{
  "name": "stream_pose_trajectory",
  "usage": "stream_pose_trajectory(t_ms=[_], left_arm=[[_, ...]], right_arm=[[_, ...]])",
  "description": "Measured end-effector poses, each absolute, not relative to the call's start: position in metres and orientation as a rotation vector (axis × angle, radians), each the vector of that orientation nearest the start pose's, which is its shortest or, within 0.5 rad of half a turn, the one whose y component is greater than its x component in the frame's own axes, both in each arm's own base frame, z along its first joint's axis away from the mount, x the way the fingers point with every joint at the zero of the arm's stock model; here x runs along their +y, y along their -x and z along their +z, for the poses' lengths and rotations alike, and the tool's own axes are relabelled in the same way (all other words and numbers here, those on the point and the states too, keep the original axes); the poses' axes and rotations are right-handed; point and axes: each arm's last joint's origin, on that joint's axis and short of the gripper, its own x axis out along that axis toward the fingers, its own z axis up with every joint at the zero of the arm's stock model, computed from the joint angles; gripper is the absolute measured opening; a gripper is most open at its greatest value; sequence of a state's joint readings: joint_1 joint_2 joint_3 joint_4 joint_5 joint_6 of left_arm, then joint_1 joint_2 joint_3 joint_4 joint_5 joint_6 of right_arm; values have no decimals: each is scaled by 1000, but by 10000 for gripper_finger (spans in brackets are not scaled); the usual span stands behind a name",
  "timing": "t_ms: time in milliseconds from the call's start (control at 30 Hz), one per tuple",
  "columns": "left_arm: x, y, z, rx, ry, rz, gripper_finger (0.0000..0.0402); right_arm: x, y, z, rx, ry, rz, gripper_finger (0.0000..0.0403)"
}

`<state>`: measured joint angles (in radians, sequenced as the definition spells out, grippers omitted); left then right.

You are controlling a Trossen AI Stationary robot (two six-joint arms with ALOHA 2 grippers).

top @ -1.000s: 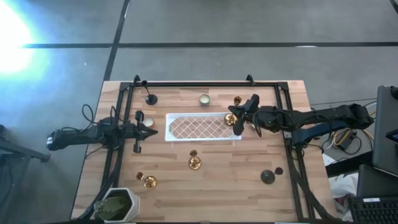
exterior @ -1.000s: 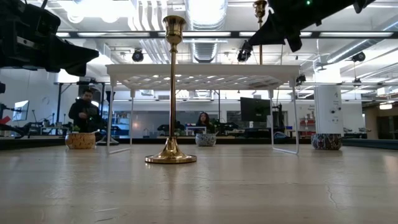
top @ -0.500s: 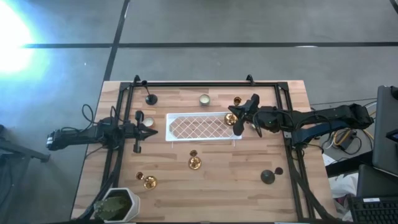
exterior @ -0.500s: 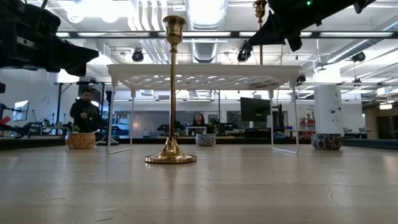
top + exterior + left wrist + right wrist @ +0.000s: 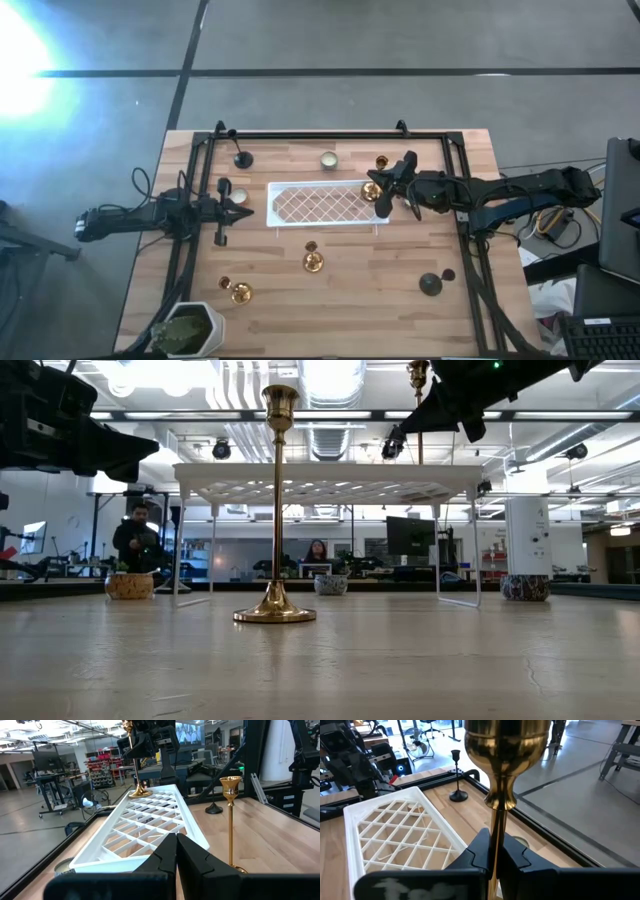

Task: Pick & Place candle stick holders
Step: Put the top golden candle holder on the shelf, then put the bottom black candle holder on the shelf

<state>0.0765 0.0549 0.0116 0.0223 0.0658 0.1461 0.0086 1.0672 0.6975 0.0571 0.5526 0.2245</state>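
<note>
My right gripper [image 5: 384,188] is shut on a gold candle stick holder over the right end of the white lattice tray [image 5: 320,205]. The holder's base [image 5: 371,190] is at the tray. My left gripper [image 5: 243,211] is shut and empty, just left of the tray; it also shows in its wrist view [image 5: 176,845]. Two more gold holders [image 5: 313,262] [image 5: 240,292] stand on their bases on the near part of the table. One black holder [image 5: 243,158] stands at the far left, another [image 5: 430,285] at the near right. My right gripper pinches the gold holder's slim stem [image 5: 495,827] between its two fingers, a little below the top cup [image 5: 506,745]. The fingers come from the table's right and lie across the stem. The holder stands upright with its base [image 5: 140,792] at the tray's right end; whether the base rests on the tray, I cannot tell.
Pale tealights sit at the far middle [image 5: 329,159] and by my left gripper [image 5: 224,186]. A potted plant [image 5: 190,328] stands at the near left corner. A black frame [image 5: 320,134] runs along the table's sides. People sit in the room behind [image 5: 140,540].
</note>
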Motion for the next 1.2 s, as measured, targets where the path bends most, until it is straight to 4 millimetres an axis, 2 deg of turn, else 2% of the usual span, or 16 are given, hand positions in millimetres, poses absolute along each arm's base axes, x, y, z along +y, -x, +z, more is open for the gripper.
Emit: stream_pose_trajectory(t_ms=[167, 267, 667, 867, 1033, 1200], left_arm=[[6, -100, 165, 22, -144, 9, 14], [6, -100, 165, 22, -144, 9, 14], [6, -100, 165, 22, -144, 9, 14], [6, -100, 165, 22, -145, 9, 14], [6, -100, 165, 21, -145, 9, 14], [6, -100, 165, 21, -145, 9, 14]], right_arm=[[-13, -231, 274, 246, -116, -568, 14], [-13, -231, 273, 251, -110, -568, 32], [-13, -231, 273, 252, -103, -567, 185], [-13, -229, 273, 272, -76, -565, 240], [-14, -217, 277, 291, -71, -588, 260], [-14, -190, 288, 289, -107, -608, 259]])
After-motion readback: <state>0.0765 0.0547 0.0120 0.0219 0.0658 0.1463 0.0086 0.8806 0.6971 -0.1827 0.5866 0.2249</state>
